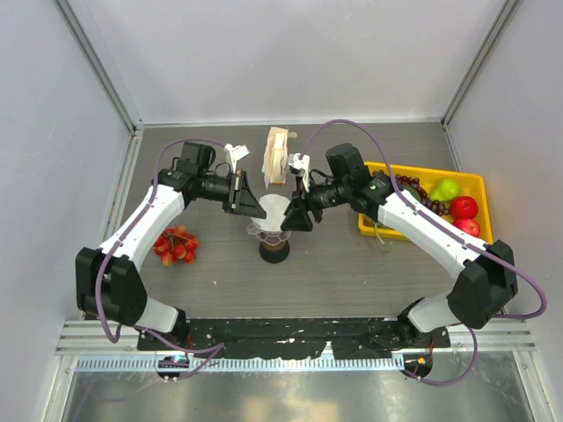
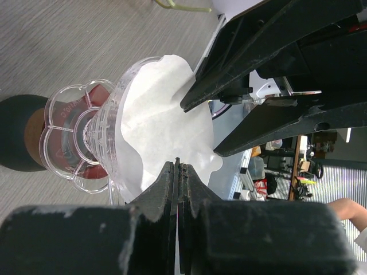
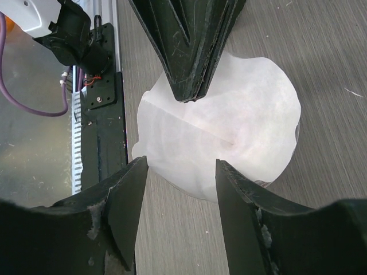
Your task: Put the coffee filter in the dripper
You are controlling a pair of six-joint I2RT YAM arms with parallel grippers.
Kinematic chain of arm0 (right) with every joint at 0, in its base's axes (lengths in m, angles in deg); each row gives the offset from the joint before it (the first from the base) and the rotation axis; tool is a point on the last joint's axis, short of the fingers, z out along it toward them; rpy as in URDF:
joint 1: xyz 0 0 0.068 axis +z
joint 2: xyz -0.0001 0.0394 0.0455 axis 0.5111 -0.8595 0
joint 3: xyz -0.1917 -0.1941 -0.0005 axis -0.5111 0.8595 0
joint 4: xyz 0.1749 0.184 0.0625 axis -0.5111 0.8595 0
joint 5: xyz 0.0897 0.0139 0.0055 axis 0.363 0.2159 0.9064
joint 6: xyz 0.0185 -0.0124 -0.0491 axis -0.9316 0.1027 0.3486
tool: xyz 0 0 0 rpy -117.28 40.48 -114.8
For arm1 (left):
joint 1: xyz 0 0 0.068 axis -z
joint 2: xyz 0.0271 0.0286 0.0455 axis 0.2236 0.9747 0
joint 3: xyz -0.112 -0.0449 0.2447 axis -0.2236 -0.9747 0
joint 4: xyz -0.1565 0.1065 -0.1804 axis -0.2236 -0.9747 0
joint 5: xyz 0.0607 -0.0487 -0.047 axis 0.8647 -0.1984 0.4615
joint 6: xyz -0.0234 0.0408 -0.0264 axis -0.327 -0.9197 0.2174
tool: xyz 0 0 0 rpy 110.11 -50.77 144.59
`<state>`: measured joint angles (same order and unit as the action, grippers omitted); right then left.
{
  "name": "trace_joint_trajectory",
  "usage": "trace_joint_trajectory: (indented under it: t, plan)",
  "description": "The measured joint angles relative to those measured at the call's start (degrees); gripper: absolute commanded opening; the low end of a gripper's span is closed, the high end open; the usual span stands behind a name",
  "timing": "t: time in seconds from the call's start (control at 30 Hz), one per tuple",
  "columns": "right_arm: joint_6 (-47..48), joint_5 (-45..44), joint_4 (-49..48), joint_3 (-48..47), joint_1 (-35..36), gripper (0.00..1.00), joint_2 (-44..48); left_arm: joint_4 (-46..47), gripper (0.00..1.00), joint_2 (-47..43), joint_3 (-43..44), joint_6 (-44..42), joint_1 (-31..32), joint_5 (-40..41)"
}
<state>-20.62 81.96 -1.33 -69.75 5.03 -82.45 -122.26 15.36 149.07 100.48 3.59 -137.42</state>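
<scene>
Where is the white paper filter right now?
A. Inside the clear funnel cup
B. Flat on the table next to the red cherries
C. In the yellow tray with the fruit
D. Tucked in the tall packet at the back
A: the coffee filter is spread open inside the clear dripper, which stands on the dark cup.

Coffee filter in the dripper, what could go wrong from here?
The left gripper, jaws shut at the rim of the coffee filter, may drag the paper out if it pulls back. The right gripper, jaws open at the filter's edge, could nudge the dripper off the dark cup it sits on.
</scene>
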Motion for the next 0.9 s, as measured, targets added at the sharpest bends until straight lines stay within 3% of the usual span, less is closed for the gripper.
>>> trace_joint_trajectory:
  t: [0.1, 0.5, 0.67, 0.8, 0.9]
  plan:
    - [0.8, 0.0, 0.0, 0.0, 0.4, 0.76, 0.0, 0.1, 0.09, -0.5, 0.0, -0.5, 0.0, 0.0]
    - [2.8, -0.6, 1.1, -0.1, 2.4, 0.85, 1.7, 0.9, 0.15, -5.3, 0.0, -2.1, 0.0, -0.5]
    - [3.7, -1.3, 1.5, -0.8, 2.7, 0.91, 3.4, 0.8, 0.30, -6.7, 0.0, -3.7, 0.0, -0.6]
    - [4.3, -2.2, 1.6, -1.7, 3.0, 0.99, 5.4, 0.1, 0.51, -9.4, 0.2, -6.0, 0.0, -0.2]
    - [5.0, -3.0, 1.6, -2.4, 3.0, 0.96, 7.0, -1.3, 0.65, -11.7, 1.1, -8.4, 0.0, 0.9]
